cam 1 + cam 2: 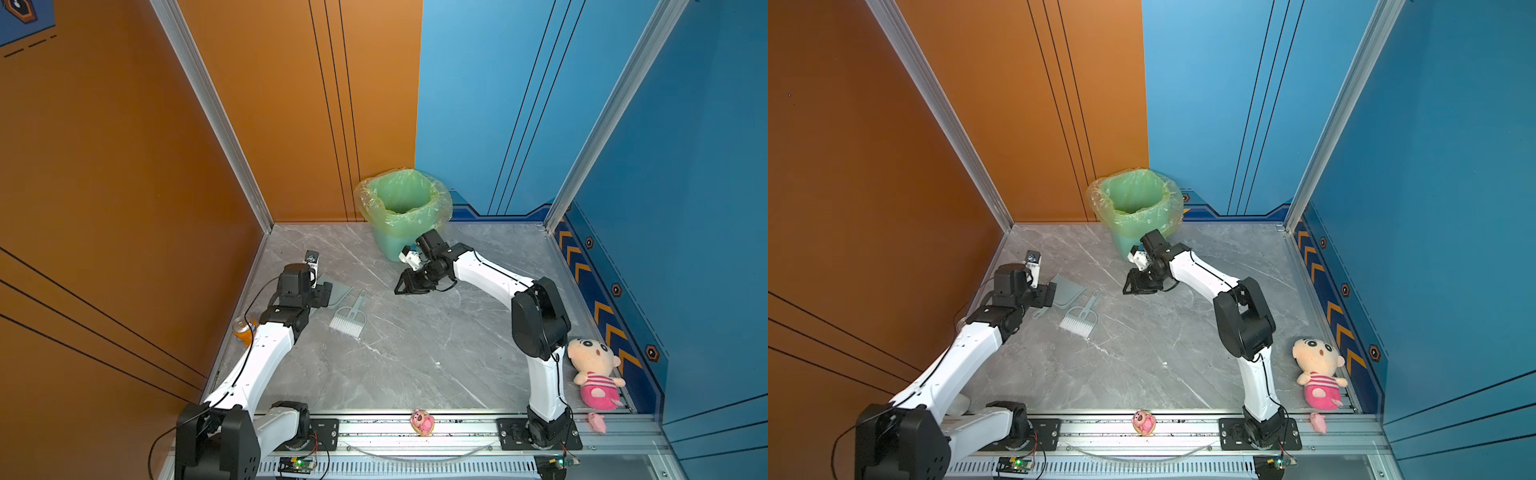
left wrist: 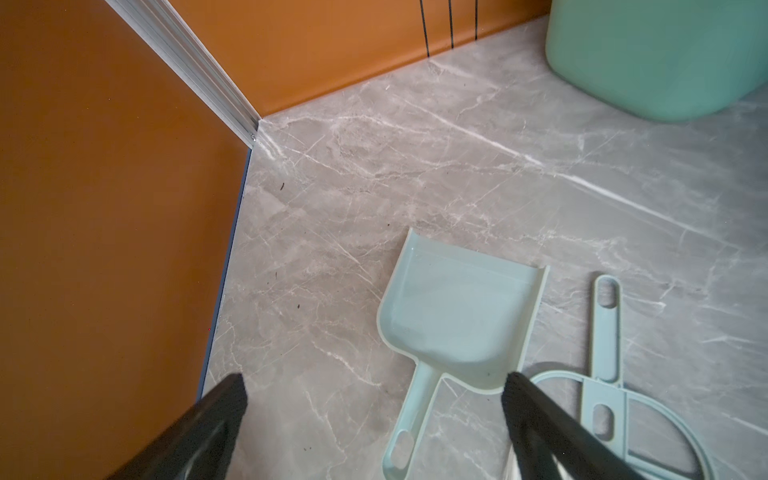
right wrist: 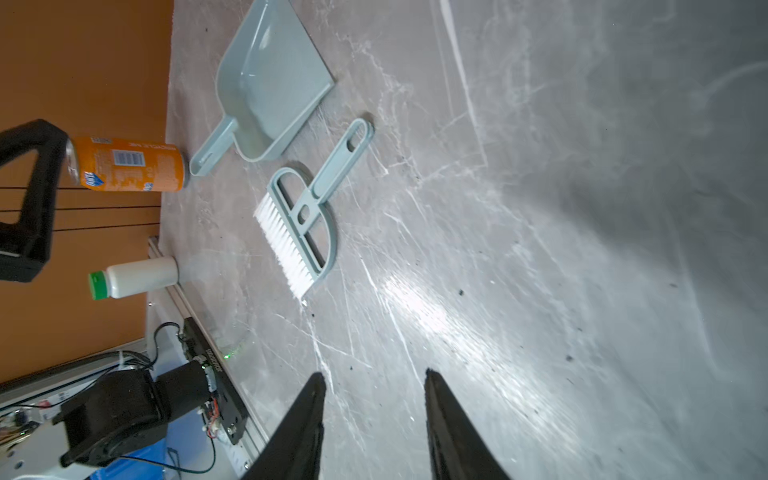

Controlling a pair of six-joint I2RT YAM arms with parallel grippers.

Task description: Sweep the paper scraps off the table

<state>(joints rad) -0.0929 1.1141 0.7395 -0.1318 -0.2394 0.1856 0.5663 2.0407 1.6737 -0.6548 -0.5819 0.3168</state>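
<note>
No paper scraps show on the grey marble table (image 1: 415, 353) in any view. My left gripper (image 2: 374, 378) is open wide well above the table at the left. The handle of the pale blue dustpan (image 2: 457, 307) lies below its spread jaws, untouched. The matching brush (image 1: 351, 316) lies flat beside the dustpan (image 1: 337, 287), bristles toward the front. My right gripper (image 3: 374, 372) hangs open and holds nothing, over bare marble in front of the bin, also seen in a top view (image 1: 399, 289).
A green-lined bin (image 1: 401, 208) stands at the back wall. An orange can (image 1: 243, 328) and a white bottle (image 3: 137, 276) stand by the left wall. Three pink plush toys sit at the front: a doll (image 1: 594, 374), a bear (image 1: 422, 422) and a small one (image 1: 597, 422).
</note>
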